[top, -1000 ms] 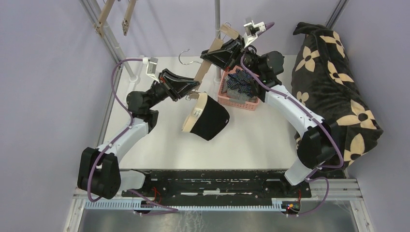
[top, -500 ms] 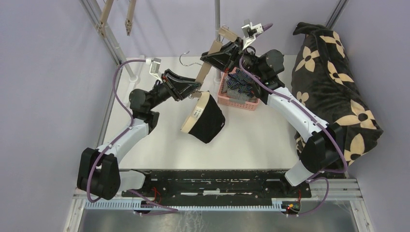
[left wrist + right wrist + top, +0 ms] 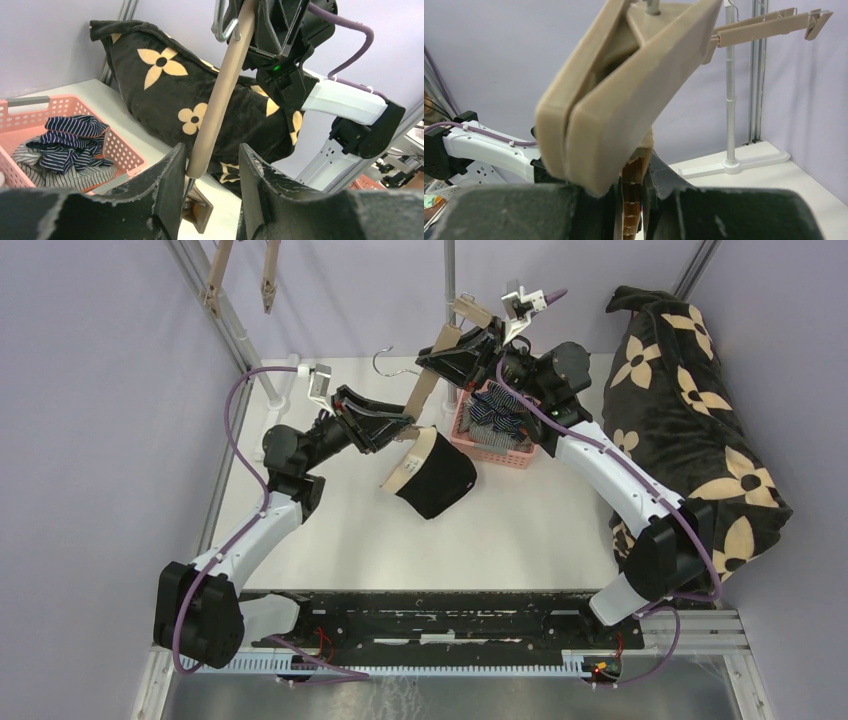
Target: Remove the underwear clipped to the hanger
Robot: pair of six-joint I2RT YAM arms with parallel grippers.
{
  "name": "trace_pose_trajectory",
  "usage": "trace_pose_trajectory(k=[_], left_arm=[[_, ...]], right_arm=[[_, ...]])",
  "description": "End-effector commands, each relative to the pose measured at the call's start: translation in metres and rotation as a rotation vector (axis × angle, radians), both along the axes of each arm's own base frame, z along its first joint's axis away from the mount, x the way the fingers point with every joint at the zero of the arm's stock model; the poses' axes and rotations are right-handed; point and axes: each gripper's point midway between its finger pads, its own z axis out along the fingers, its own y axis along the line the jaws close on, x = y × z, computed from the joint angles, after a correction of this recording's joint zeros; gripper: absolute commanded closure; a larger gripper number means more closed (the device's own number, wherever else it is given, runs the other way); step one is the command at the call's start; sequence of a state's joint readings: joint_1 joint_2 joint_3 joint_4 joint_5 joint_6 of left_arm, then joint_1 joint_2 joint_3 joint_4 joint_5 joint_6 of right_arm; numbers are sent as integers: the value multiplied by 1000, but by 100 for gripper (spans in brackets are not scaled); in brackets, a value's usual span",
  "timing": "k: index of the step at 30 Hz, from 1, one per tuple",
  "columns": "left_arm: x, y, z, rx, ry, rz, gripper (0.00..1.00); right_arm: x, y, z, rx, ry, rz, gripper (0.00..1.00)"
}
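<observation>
A wooden clip hanger (image 3: 428, 380) slants over the table's far middle. My right gripper (image 3: 447, 347) is shut on its upper part, and the wrist view shows the wood (image 3: 636, 192) pinched between the jaws behind a big clip (image 3: 624, 95). My left gripper (image 3: 405, 427) stands open around the hanger's lower end (image 3: 220, 95), above its clip (image 3: 199, 212). The black underwear (image 3: 440, 480) lies just below that end, and I cannot tell if it is still clipped. Navy striped underwear (image 3: 497, 412) (image 3: 67, 137) and grey-white underwear (image 3: 30, 165) lie in the pink basket (image 3: 500, 452).
The basket (image 3: 30, 100) stands at the back centre, right of the hanger. A large black flower-print blanket (image 3: 690, 420) (image 3: 165, 85) fills the right side. A rack pole (image 3: 450, 270) rises behind, and more wooden hangers (image 3: 215, 270) (image 3: 769, 27) hang from the rail.
My left gripper has opened off the hanger's lower clip. The black underwear is still in about the same place. The right gripper still holds the hanger.
</observation>
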State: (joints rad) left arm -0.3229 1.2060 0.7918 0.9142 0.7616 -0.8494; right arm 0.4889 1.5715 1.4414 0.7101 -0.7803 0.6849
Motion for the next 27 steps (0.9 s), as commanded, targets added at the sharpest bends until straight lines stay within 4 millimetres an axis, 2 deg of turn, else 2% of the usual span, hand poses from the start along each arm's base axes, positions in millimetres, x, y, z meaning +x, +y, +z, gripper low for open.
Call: trace_pose_trajectory(k=[1,3,5,8,11,19,21,22,23,25,26,27], left_arm=[[-6,-2,-11,51,-56,-7,48],[-5,-2,-15,72,-62,2,42],[-5,-2,-20,95,-68,1,25],[-3,-1,-27,122,-79,18,9],[4,2,-31,131,-79,61,0],[13,3,-25,130,-127,106,0],[14,1,-25,122,-131,90,8],[13,-1,-23,116,-137,73,17],[12,-3,-23,108,-127,52,30],[15,-5,-24,100,-111,38,72],[16,-5,-23,93,-106,44,88],[17,-4,-23,89,-105,57,96]], right_arm=[[-3,-16,28,42,-101,-81,99],[-4,-17,29,42,-102,-83,99],[-5,-18,31,45,-103,-85,99],[-6,-18,33,46,-104,-84,99],[-7,-19,34,47,-101,-81,99],[-7,-18,31,45,-85,-77,99],[-7,-18,31,46,-80,-76,99],[-7,-18,31,47,-79,-76,99],[-7,-18,31,48,-76,-75,99],[-6,-18,30,47,-71,-77,99],[-6,-18,30,48,-69,-77,99],[-5,-18,29,46,-67,-78,99]])
